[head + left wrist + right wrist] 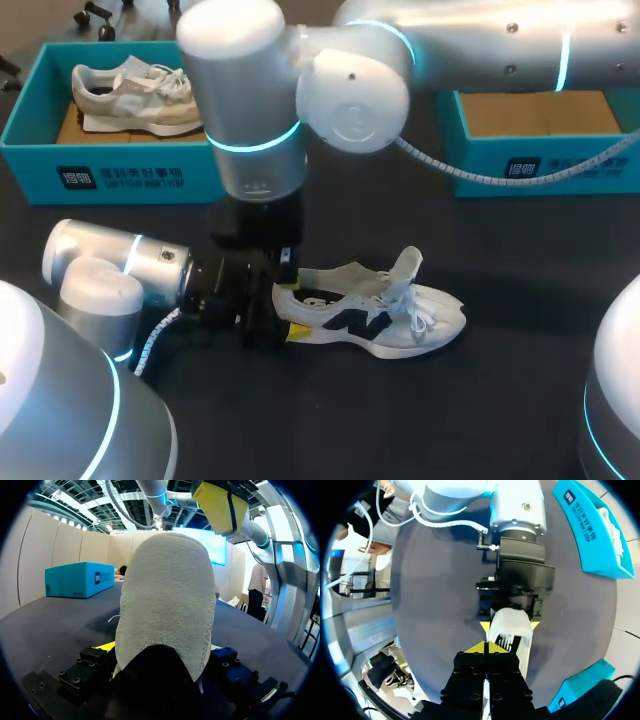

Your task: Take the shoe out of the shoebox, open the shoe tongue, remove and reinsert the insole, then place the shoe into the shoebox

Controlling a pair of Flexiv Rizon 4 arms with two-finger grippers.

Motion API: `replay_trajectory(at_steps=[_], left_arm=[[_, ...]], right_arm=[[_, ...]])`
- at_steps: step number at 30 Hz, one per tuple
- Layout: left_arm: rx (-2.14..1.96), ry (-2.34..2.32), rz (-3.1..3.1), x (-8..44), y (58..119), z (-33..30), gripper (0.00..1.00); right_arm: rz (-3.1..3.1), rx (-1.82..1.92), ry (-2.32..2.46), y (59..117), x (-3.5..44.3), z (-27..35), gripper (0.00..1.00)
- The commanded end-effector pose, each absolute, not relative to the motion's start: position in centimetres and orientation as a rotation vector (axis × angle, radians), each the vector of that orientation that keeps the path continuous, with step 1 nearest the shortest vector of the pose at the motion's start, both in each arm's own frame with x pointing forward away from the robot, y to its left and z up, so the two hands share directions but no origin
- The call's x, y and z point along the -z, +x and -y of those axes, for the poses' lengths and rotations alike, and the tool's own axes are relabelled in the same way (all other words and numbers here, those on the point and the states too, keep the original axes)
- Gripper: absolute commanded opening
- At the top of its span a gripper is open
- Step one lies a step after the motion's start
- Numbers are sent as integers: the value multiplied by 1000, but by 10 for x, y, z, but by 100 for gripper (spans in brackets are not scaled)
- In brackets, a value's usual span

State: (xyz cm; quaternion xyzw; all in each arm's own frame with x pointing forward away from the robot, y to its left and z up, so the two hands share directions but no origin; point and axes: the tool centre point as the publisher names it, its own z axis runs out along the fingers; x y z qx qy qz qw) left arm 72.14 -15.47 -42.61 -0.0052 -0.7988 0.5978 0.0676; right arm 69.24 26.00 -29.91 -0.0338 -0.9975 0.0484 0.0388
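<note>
A white shoe (385, 318) with a dark side mark stands upright on the dark table, toe to the right, tongue (406, 264) sticking up. My left gripper (272, 322) comes in from the lower left and is shut on the heel (165, 605); its yellow fingertips (485, 626) press both sides of the heel (511, 625). My right arm reaches across from the upper right. Its gripper (486, 648) hangs shut just above the heel end of the shoe, nothing in it; it also shows as a yellow tip (220, 502) above the heel.
A teal shoebox (40, 150) at the back left holds a second pale shoe (135, 95). Another teal box (530, 160) stands at the back right, its brown floor bare. Both boxes (592, 527) (580, 692) are to the right of the grippers in the right wrist view.
</note>
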Motion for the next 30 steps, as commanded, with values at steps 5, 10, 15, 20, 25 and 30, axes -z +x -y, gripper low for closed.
replay_trajectory(at_steps=[5,10,15,20,25,30], left_arm=[[-1798,-16,2408,431,725,152,0],[-1798,-16,2408,431,725,152,0],[-1798,-16,2408,431,725,152,0],[-1798,-16,2408,431,725,152,0],[-1798,-16,2408,431,725,152,0],[-1798,-16,2408,431,725,152,0]], right_arm=[[3058,-155,-103,693,302,-263,0],[3057,-130,-103,696,306,-257,0],[3072,-118,-93,700,309,-249,0],[3090,-141,-94,706,312,-236,0],[3081,-120,-138,709,314,-230,0],[3081,-120,-138,709,314,-230,0]])
